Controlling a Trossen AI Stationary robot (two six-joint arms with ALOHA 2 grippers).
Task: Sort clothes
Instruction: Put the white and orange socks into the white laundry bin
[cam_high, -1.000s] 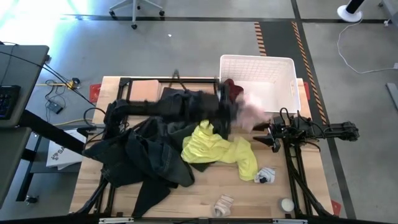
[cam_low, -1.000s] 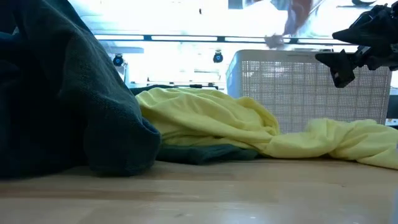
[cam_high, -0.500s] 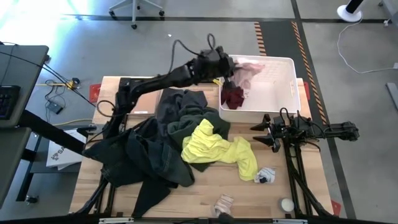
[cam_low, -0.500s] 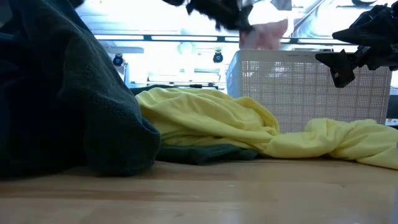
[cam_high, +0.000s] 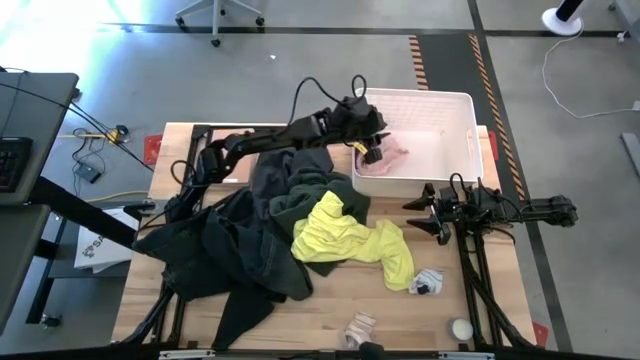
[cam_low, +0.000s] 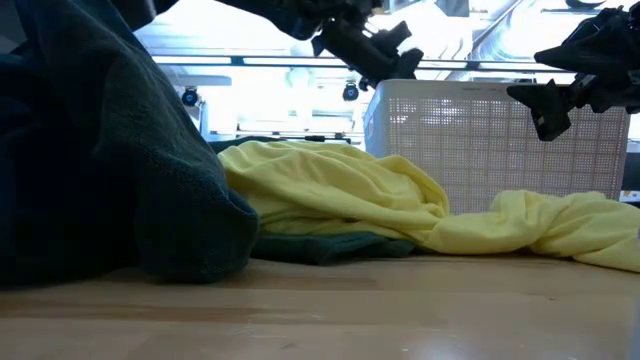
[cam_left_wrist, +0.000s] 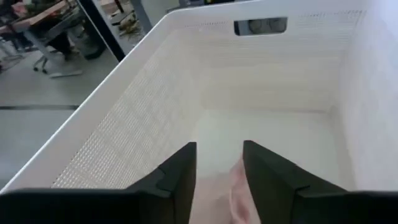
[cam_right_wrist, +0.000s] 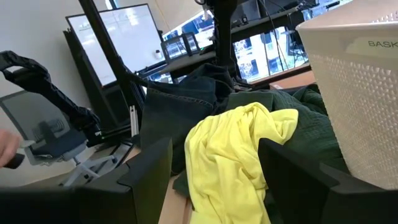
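Left gripper (cam_high: 372, 150), fingers spread and empty, hangs inside the white basket (cam_high: 462, 102) over a crumpled pale pink garment (cam_high: 392, 157).

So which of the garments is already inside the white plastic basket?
The pale pink fabric garment and the maroon one, lying in the basket beneath the left gripper; the others lie outside.

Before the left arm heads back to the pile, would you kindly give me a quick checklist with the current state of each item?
1. Left pincer open and empty: ok, fingers apart in the left wrist view.
2. Pale pink garment inside the white basket: ok.
3. Nothing snagged on the left fingers: ok.
4. Maroon garment in the basket: ok, though not visible now.
5. Right pincer clear of the pile, open beside the basket: ok.
6. Neon yellow garment reachable on top: ok.
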